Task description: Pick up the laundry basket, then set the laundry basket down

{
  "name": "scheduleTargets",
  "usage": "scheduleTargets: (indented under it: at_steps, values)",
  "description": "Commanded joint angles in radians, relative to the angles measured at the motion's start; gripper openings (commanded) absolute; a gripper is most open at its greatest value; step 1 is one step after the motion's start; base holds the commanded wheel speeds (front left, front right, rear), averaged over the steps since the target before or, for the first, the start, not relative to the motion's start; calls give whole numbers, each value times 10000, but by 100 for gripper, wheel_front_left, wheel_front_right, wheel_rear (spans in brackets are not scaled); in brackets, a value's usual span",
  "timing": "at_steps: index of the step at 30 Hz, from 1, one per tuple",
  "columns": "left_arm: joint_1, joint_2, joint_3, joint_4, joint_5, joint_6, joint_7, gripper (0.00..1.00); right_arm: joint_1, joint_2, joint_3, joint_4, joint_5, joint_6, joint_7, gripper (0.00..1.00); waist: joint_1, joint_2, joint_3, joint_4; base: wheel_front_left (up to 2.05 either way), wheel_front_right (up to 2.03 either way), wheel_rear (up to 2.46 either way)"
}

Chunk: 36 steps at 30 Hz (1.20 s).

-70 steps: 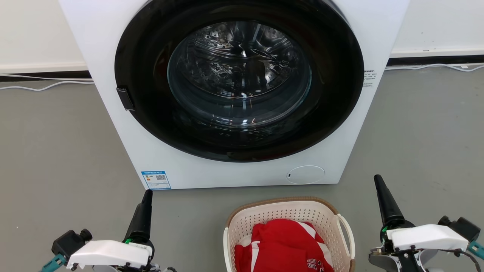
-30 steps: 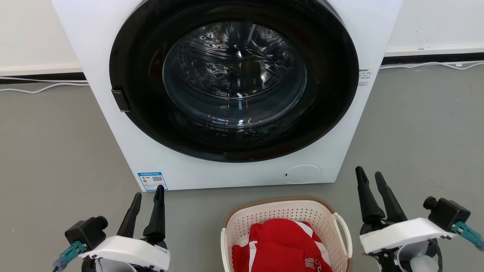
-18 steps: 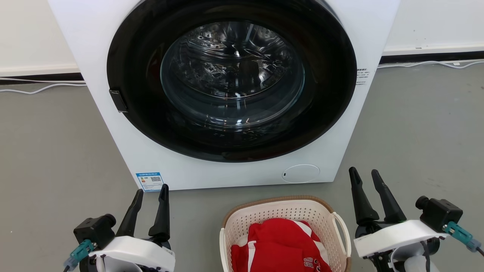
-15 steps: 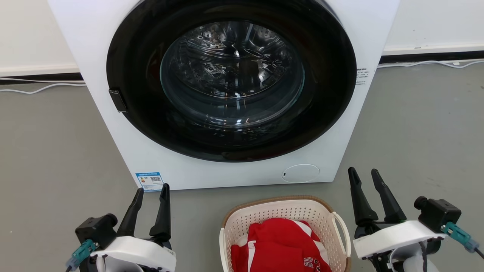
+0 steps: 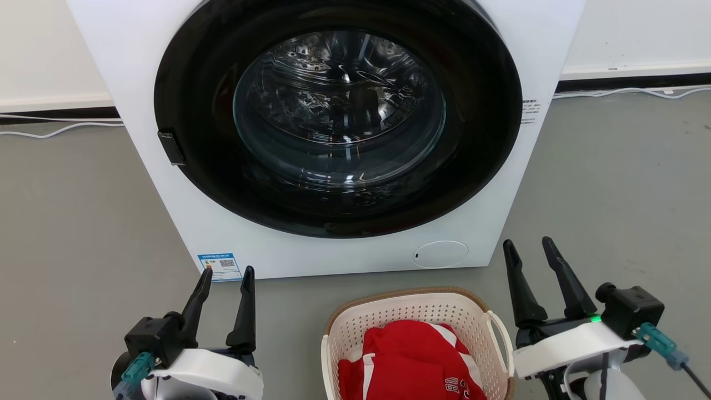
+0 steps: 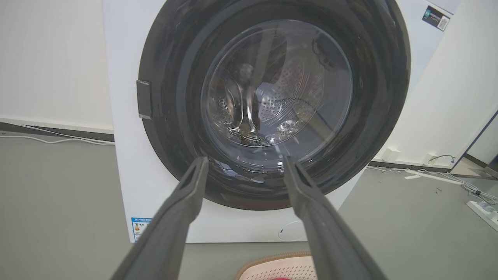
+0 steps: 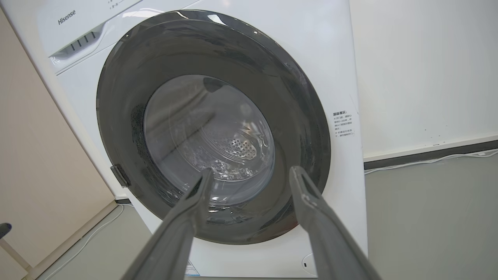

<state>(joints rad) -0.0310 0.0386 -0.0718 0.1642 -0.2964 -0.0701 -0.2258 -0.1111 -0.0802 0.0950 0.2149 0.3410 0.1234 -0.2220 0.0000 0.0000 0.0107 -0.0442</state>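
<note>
There's the brand, Hisense (image 7: 67, 17), grey letters on the washing machine (image 7: 323, 46) top panel; low on its front, a blue label (image 5: 220, 266) with a QR code, print too small to read; a sticker (image 7: 344, 124) of Chinese lines beside the door, unreadable; a black QR sticker (image 6: 435, 17) higher up; white digits (image 5: 455, 386), perhaps 82, on the red garment (image 5: 411, 350) in the laundry basket (image 5: 411, 293).
</note>
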Motion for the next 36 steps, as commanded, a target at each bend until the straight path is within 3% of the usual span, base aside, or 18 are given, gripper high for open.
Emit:
scheduleTargets:
  at_steps: [1, 9, 36]
  values:
    - [-443, 104, 220, -336, 253, 100, -142, 100, -424, 17, 232, -186, -269, 69, -181, 100, 0, 0, 1, -4, 0, 0, 0]
    - [-450, 116, 162, -441, 1025, 153, -360, 100, -500, 36, 319, -99, -1104, 73, -398, 100, 0, 0, -9, -51, 0, 0, 0]
    - [-454, 116, 120, -271, 894, 198, -360, 100, -570, 68, 362, 53, -1026, 73, -398, 100, 0, 0, 37, -230, 0, 0, 0]
